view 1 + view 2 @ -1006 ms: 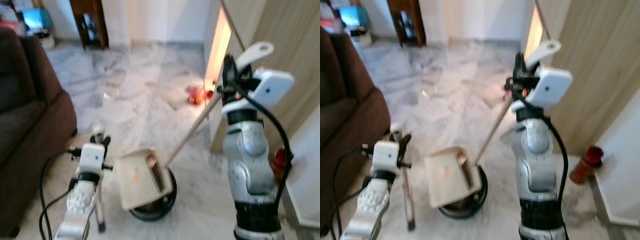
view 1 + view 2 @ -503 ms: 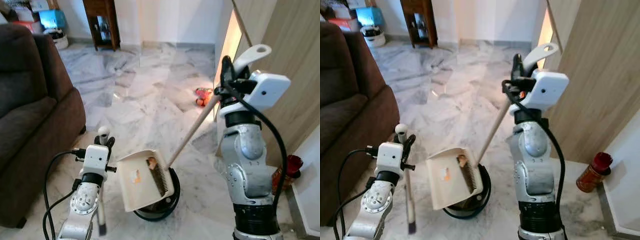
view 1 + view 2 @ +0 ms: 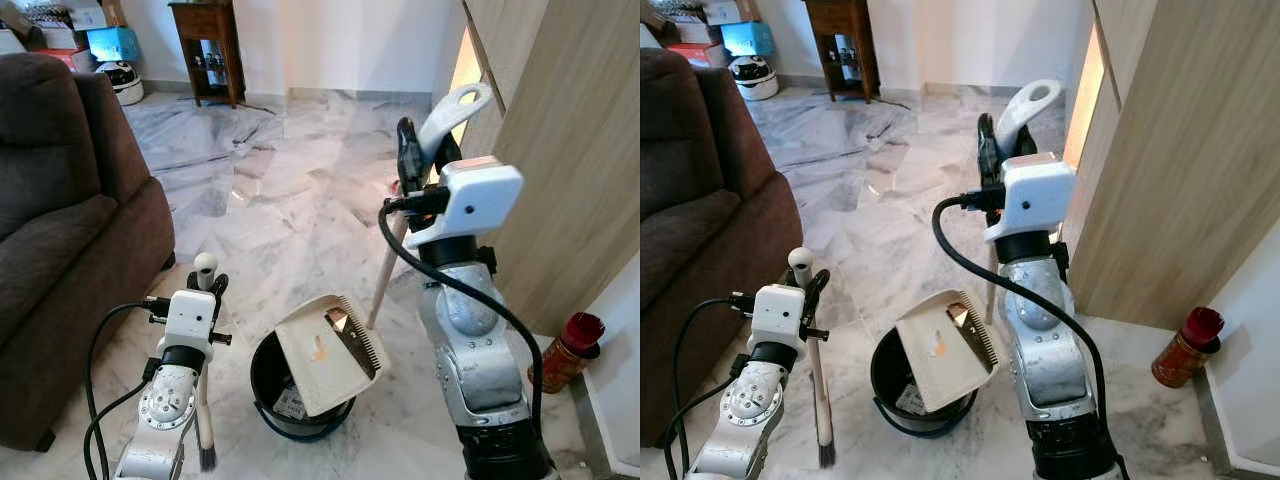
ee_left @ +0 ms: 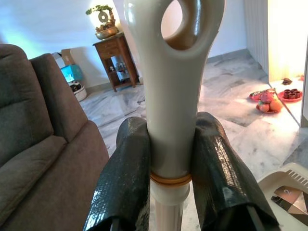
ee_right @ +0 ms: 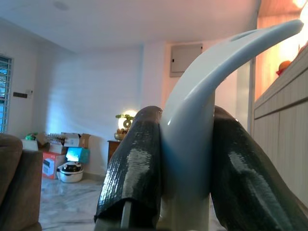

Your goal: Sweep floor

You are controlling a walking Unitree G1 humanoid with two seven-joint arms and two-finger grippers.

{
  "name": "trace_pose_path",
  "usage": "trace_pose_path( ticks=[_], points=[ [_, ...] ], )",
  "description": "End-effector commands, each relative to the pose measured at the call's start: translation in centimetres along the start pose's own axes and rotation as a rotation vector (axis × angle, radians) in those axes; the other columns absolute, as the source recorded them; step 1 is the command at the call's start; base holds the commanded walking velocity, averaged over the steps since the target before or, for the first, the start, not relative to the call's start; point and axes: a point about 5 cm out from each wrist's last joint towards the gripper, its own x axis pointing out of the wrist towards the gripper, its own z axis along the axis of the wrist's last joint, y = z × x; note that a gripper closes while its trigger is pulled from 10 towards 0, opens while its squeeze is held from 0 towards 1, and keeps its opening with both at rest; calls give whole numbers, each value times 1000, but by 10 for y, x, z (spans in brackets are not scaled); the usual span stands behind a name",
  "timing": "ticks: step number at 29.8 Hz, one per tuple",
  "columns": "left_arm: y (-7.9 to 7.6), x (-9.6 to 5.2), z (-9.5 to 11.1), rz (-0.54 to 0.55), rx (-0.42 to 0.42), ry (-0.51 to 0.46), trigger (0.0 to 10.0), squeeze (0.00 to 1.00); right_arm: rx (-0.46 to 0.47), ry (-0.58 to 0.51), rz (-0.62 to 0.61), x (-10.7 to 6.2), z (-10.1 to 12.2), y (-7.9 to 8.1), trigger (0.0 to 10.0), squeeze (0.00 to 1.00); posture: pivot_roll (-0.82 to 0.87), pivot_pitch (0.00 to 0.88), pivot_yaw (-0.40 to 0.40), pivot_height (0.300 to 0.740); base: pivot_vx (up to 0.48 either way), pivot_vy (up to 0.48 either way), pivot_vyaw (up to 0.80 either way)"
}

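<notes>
My right gripper [image 3: 408,158] is shut on the curved white grip of a long-handled cream dustpan [image 3: 327,348]; the fingers [image 5: 134,163] clamp the grip on both sides. The handle stands nearly upright, and the pan hangs tilted over a black bucket [image 3: 268,378] on the marble floor. A small brown scrap [image 3: 337,320] lies near the pan's comb edge. My left gripper [image 3: 205,287] is shut on the cream handle of a long broom [image 3: 207,455], which points bristles down just left of the bucket. Its fingers [image 4: 125,173] squeeze the handle below the hanging hole.
A brown sofa [image 3: 60,220] fills the left side. A wooden cabinet wall [image 3: 570,160] rises close on the right, with a red-capped bottle [image 3: 562,350] at its foot. A plate of fruit [image 4: 266,97] sits on the floor. A small wooden table [image 3: 208,45] stands at the back.
My right arm has swung inward and the dustpan handle now stands steeper. The pan has shifted right and tipped over the bucket, baring the bucket's left half. The view has also moved.
</notes>
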Motion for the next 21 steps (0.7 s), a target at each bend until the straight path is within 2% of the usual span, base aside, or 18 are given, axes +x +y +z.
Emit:
trace_pose_path(
  ticks=[1, 9, 18, 21],
  points=[
    [6, 0, 3, 11, 27, -22, 10000, 0, -53, -112, 55, 1, 17, 10, 10000, 0, 140, 0, 41, 740, 0, 0, 0],
    [7, 0, 4, 14, 30, -29, 10000, 0, -38, -128, 72, -1, 18, 17, 10000, 0, 142, 0, 37, 740, 0, 0, 0],
    [9, 0, 4, 20, 36, -31, 10000, 0, -37, -233, 67, 1, 35, 25, 10000, 0, 147, 0, 30, 740, 0, 0, 0],
    [9, 0, 4, 18, 38, -33, 10000, 0, -18, -261, 101, -1, 40, 35, 10000, 0, 146, 0, 30, 740, 0, 0, 0]
  ],
)
